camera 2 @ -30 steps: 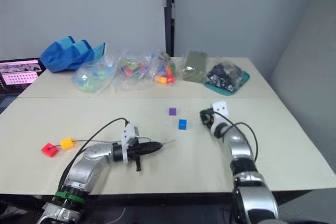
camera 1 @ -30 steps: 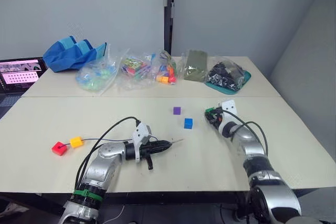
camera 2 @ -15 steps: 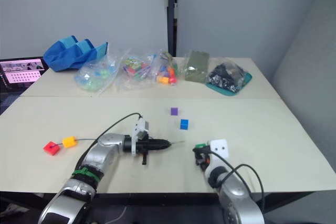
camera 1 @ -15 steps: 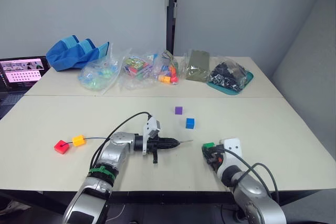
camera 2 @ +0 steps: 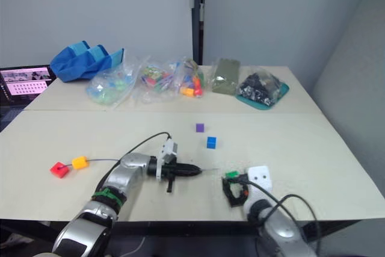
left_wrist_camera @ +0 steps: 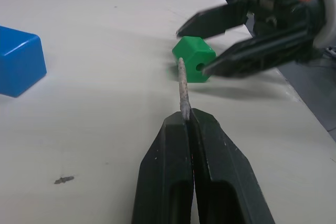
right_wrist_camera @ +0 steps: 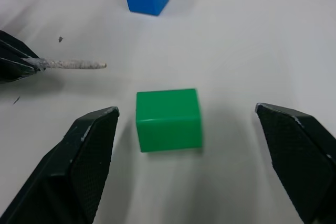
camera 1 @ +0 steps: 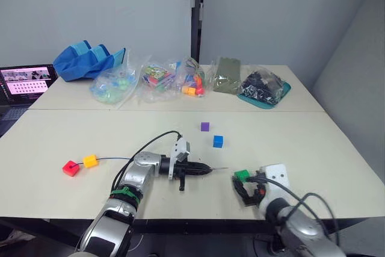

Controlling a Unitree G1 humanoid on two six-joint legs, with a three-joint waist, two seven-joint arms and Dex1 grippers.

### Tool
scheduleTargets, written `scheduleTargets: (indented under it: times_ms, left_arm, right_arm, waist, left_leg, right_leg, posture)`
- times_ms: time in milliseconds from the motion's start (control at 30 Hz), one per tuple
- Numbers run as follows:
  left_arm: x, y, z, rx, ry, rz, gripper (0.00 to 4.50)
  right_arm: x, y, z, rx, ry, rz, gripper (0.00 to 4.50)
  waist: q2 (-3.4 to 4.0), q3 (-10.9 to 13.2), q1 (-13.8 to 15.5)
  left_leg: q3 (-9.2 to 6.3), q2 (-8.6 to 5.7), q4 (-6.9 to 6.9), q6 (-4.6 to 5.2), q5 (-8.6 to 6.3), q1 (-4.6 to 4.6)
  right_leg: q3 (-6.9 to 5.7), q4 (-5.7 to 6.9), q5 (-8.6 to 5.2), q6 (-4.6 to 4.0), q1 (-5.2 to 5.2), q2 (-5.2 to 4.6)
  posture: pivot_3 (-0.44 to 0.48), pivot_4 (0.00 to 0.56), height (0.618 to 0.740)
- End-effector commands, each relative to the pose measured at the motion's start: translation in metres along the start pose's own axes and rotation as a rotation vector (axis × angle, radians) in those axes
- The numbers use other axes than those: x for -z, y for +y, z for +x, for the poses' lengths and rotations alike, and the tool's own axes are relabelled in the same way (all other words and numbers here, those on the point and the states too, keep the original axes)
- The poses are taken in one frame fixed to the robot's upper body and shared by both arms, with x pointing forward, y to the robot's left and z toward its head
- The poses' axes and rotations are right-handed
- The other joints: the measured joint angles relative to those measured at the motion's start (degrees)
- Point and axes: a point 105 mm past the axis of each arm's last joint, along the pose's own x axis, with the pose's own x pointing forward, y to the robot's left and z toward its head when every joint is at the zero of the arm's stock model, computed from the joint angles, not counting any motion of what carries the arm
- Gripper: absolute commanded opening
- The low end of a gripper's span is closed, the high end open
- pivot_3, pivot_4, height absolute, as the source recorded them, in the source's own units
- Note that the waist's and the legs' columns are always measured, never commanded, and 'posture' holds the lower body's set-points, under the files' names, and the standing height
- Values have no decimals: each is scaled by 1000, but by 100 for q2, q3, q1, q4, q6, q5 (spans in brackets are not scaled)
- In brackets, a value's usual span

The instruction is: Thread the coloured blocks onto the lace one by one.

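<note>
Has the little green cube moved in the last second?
Yes. The green cube came toward the table's near edge with the right gripper, ending well nearer than the blue cube, which stayed put.

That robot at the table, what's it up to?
It is threading toy blocks onto a lace. Its left gripper pinches the lace's stiff tip, aimed at a green block lying on the table between the right gripper's open fingers. Red and yellow blocks are already strung; blue and purple wait.

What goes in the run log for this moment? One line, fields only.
left gripper: shut on lace tip | right gripper: open, straddling green block on table | red, orange-yellow blocks: threaded | blue, purple blocks: loose
</note>
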Motion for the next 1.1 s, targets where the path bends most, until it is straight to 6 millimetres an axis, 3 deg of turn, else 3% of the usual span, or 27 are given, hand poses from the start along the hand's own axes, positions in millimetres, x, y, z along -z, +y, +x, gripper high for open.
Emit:
scheduleTargets:
  times_ms: [33,167,333,500,733,900,1100]
  left_arm:
    - [-6,0,1,0,-22,34,0]
    - [-5,0,-3,-19,-27,38,0]
    - [-2,-6,-9,-47,-29,40,0]
    - [-5,-29,-1,-37,-29,32,0]
    - [-6,-40,-3,-65,5,10,0]
    - [-6,-42,-13,-89,35,6,0]
    - [-6,-46,-11,-91,43,-8,0]
  right_arm:
    - [-23,7,-19,-216,-20,-144,4403]
    - [-34,-3,-26,-411,66,-322,4403]
    - [-47,-19,-19,-640,190,-554,4403]
    - [-46,-30,13,-809,284,-818,4403]
    - [-36,-25,41,-959,354,-902,4403]
    - [-36,-19,55,-941,362,-923,4403]
    - [-21,-21,56,-922,408,-908,2498]
  waist:
    - [0,0,-4]
    - [-3,1,-25]
    - [-3,2,-37]
    - [2,5,-62]
    - [4,6,37]
    - [7,7,68]
    - [7,7,129]
  left_leg:
    - [0,0,0,0,0,0]
    - [-3,-1,11,3,-2,6]
    - [-4,-1,19,9,-5,13]
    - [-4,-1,28,10,-5,14]
    - [-5,-1,35,7,-4,9]
    - [-5,0,32,7,-4,10]
    - [-4,-1,34,7,-4,9]
  right_leg:
    - [0,0,0,0,2,-1]
    - [-2,-2,0,2,14,-1]
    - [-3,-2,0,2,25,-1]
    - [-2,-5,0,3,26,-3]
    - [-5,-5,0,4,25,-3]
    - [-5,-1,1,3,20,-1]
    - [-5,-3,1,3,21,-2]
  posture:
    - [0,150,717]
    - [0,150,717]
    - [0,150,717]
    - [0,150,717]
    - [0,150,717]
    - [0,150,717]
    - [0,150,717]
